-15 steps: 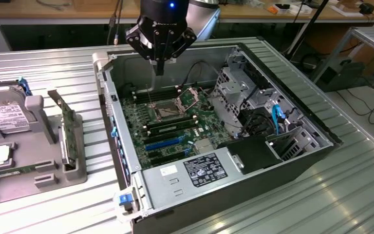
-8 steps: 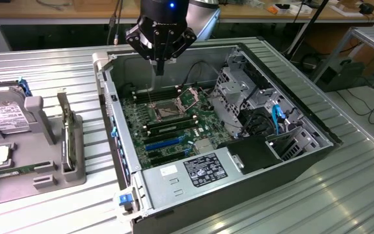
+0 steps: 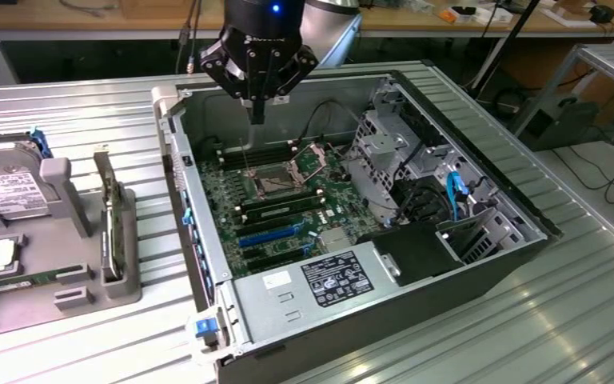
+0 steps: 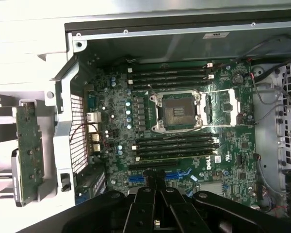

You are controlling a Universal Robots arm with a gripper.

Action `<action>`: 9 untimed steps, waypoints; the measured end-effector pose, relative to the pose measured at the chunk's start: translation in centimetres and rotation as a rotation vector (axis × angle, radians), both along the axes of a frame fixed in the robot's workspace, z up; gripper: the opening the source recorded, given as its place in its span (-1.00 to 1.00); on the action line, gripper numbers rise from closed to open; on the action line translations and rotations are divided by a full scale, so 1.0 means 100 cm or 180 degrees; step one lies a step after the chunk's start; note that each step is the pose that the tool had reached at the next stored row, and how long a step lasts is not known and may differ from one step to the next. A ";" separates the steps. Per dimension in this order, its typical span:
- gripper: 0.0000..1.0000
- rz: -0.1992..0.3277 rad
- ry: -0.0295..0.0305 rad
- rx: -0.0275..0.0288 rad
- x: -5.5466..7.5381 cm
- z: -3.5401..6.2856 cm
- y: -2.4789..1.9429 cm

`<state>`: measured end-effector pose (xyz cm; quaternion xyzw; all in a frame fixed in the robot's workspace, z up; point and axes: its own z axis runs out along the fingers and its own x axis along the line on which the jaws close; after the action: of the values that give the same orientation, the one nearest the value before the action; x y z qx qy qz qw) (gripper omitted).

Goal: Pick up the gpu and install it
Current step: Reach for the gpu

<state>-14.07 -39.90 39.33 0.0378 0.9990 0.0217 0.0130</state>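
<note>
Closed end effector point(image 3: 256, 114) hovers over motherboard point(image 3: 323, 210), gpu point(image 3: 105, 188) apart.

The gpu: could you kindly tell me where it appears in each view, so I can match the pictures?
Exterior view: the gpu stands on edge in the grey holder at the exterior view's left, outside the computer case.
Wrist view: the gpu sits outside the case, beside its perforated rear wall.
Shared landmark: the CPU socket in the middle of the motherboard.
</note>
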 end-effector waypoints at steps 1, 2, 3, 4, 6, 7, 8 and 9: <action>-0.79 0.0001 0.0000 0.0000 -0.003 0.0000 0.0001; -0.79 0.0002 0.0000 0.0000 -0.006 0.0000 0.0001; -0.79 0.0002 0.0000 0.0000 -0.009 0.0000 0.0002; -0.79 0.0002 0.0000 0.0000 -0.012 -0.0001 0.0002; -0.79 0.0003 0.0000 0.0000 -0.016 -0.0001 0.0002; -0.79 0.0003 0.0000 0.0000 -0.018 -0.0001 0.0002; -0.79 0.0004 0.0000 0.0000 -0.020 -0.0001 0.0002; -0.79 0.0004 0.0000 0.0000 -0.022 -0.0001 0.0002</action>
<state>-16.24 -39.87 39.33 0.0371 0.9990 0.0217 0.0131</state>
